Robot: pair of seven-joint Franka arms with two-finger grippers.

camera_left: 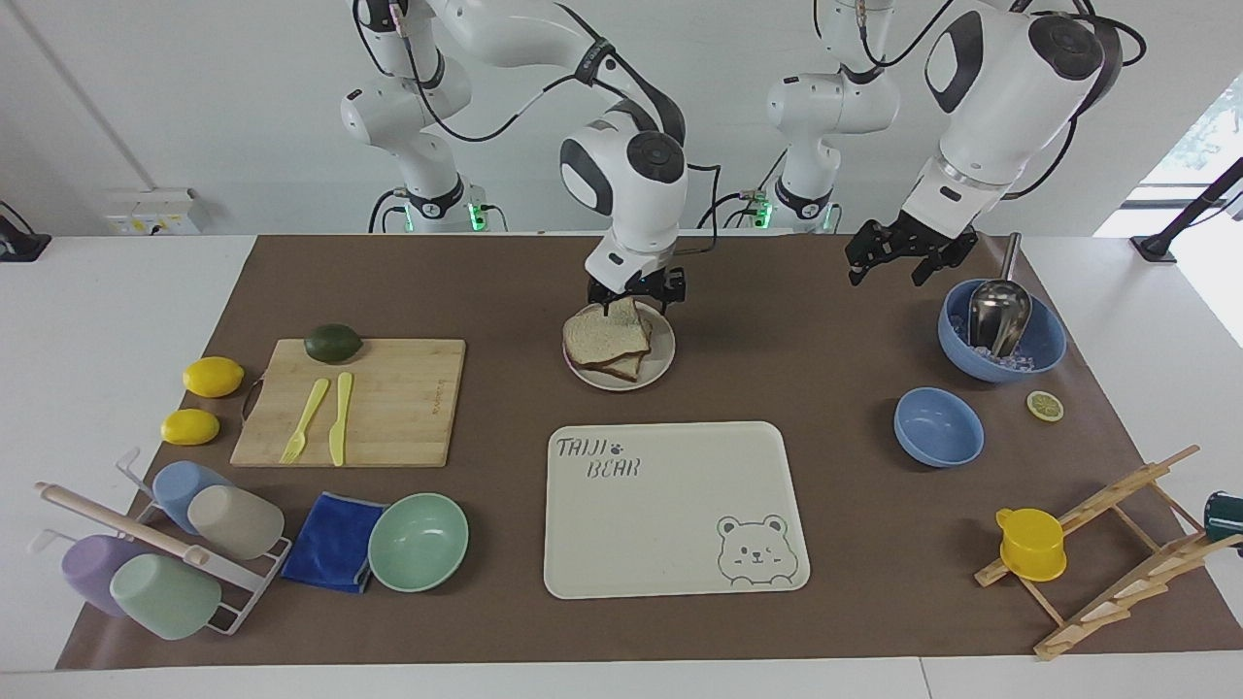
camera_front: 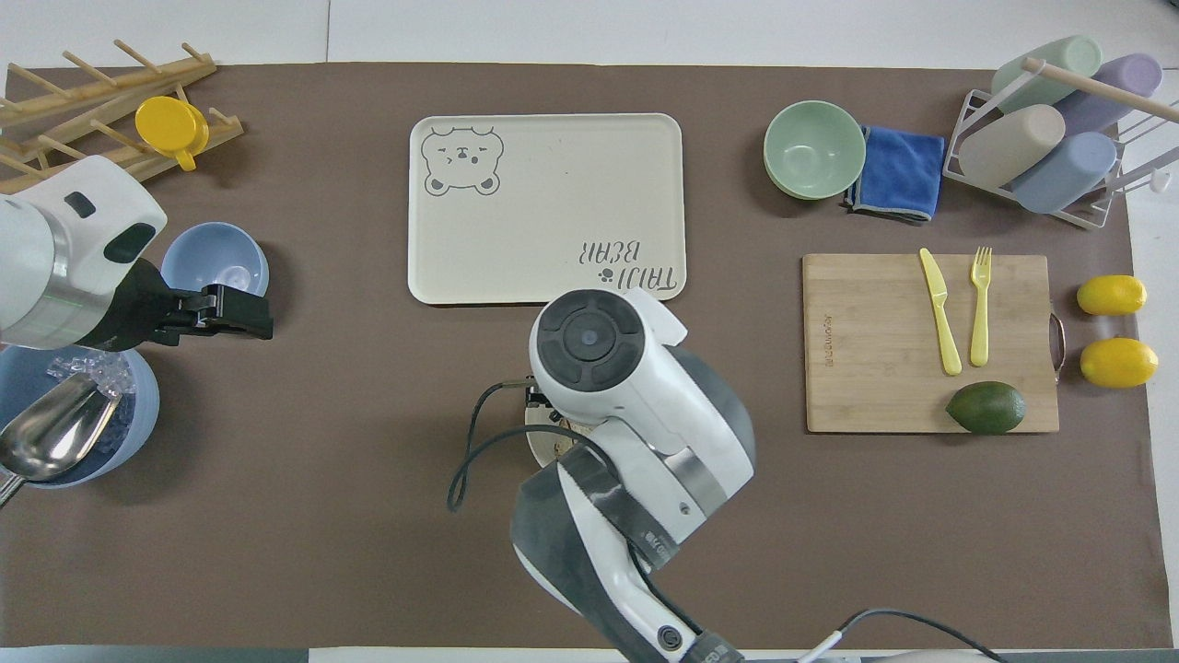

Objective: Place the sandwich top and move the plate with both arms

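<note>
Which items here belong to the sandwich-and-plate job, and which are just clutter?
Job: sandwich top, plate, right end effector, left end effector.
Clutter: bear tray, cutting board, mint bowl, blue bowls, lemons, cup rack.
</note>
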